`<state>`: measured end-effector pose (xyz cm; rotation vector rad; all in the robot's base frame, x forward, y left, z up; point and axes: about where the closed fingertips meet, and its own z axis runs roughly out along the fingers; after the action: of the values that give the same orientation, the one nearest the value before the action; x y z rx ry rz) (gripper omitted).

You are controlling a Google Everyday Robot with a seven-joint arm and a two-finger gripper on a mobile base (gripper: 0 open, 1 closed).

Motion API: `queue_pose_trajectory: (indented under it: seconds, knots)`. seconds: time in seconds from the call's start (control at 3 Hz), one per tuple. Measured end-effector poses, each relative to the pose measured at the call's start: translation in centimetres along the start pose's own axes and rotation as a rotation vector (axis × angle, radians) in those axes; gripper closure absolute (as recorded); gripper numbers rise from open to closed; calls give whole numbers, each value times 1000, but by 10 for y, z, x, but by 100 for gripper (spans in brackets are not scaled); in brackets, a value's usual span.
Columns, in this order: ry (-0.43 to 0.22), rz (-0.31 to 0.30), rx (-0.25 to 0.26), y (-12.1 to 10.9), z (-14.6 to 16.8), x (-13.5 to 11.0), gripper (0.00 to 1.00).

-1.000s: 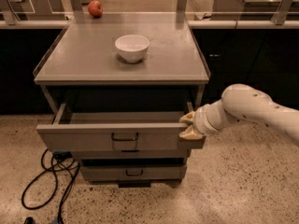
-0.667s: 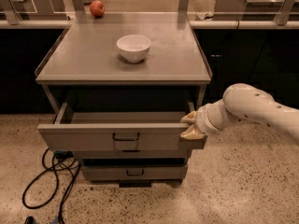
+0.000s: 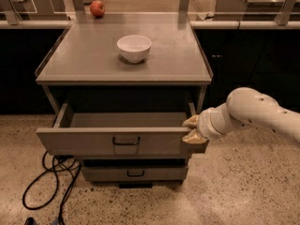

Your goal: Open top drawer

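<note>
1. Progress looked close to complete: the top drawer [image 3: 93, 142] stood well out from under the table [image 3: 84, 62], its plain grey interior showing.
2. What remained, by my judgement, was at most a little more travel and then a release.
3. The end effector [image 3: 191, 130] sat against the right end of the drawer's front panel, well right of the handle [image 3: 126, 141] (the dark wire one at centre).
4. It clamped the panel rather than only resting there.
</note>
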<state>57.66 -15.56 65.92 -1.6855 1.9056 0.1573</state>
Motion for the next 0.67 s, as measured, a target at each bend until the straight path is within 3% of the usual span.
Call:
queue_pose_trajectory:
  seconds: [0.67]
  knots:
    - [-1,4,1,11,-7,2,100]
